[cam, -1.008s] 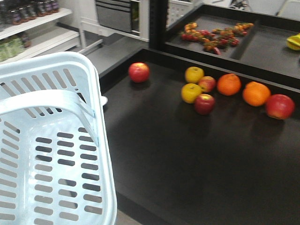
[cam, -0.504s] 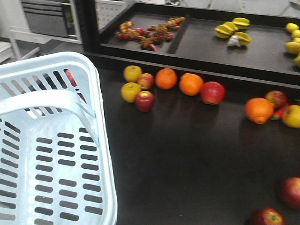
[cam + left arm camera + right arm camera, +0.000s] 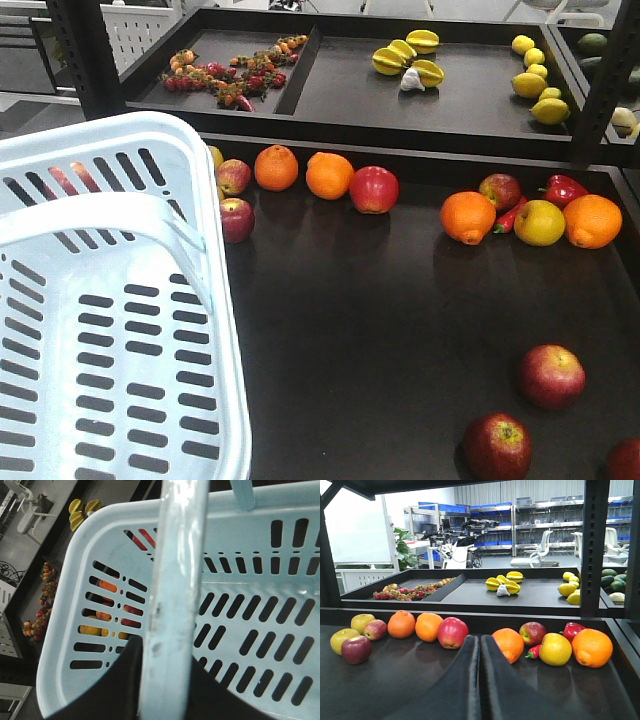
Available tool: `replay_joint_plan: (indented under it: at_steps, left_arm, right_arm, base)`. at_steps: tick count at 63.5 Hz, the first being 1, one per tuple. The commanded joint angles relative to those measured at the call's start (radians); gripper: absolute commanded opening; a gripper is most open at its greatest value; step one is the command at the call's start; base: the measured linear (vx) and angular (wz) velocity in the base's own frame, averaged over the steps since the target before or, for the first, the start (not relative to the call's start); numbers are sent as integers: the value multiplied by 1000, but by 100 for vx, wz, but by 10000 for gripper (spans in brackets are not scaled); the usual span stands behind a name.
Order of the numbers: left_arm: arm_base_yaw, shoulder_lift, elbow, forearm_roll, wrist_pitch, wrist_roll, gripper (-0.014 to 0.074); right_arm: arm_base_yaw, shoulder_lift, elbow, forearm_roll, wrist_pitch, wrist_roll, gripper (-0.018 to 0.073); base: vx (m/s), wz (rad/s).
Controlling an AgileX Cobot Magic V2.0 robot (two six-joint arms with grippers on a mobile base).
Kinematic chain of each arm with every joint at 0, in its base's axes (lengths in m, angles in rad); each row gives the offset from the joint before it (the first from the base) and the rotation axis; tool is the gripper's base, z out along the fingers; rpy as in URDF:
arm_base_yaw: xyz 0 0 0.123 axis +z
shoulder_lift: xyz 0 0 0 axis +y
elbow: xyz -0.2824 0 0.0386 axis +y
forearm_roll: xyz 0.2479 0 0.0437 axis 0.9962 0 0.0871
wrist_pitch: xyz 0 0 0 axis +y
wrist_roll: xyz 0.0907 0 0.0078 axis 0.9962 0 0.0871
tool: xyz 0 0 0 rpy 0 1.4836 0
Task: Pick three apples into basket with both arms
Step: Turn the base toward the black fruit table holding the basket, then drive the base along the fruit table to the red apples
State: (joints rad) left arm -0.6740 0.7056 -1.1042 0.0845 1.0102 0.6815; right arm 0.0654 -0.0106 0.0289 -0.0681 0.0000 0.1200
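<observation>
The pale blue basket [image 3: 120, 330] fills the left of the front view and stands empty. In the left wrist view my left gripper [image 3: 165, 652] is shut on the basket's flat handle [image 3: 177, 570], with a black finger on each side of it. Three dark red apples lie on the black shelf at the near right: one [image 3: 550, 375], one [image 3: 497, 446], and one cut off by the frame corner [image 3: 628, 462]. My right gripper [image 3: 480, 639] is shut with nothing in it, low over the shelf and pointing at the back row of fruit. Neither gripper shows in the front view.
Along the shelf's back edge lie oranges [image 3: 329, 175], a bright red apple [image 3: 374, 189], a small dark apple [image 3: 237, 219] beside the basket, a yellow apple [image 3: 539, 222] and a red pepper [image 3: 562, 188]. The raised tray behind holds star fruit [image 3: 405, 55] and lemons [image 3: 535, 85]. Black posts [image 3: 80, 50] frame the shelf.
The whole view has swung to the right along the shelf. The fruit row slid left in the picture and the three dark apples came into sight at the near right. The basket stays held.
</observation>
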Motion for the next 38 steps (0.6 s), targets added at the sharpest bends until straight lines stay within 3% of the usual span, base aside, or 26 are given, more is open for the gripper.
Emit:
replay_joint_plan:
  at_steps: [1, 38]
  left_arm:
    - [-4, -2, -34, 2, -92, -15, -8]
    - [-4, -2, -34, 2, -92, -15, -8]
  right_arm:
    - [-6, -11, 14, -7, -69, -2, -9]
    - [-5, -11, 14, -7, -69, -2, -9]
  base:
    - [-1, -1]
    - [-1, -5]
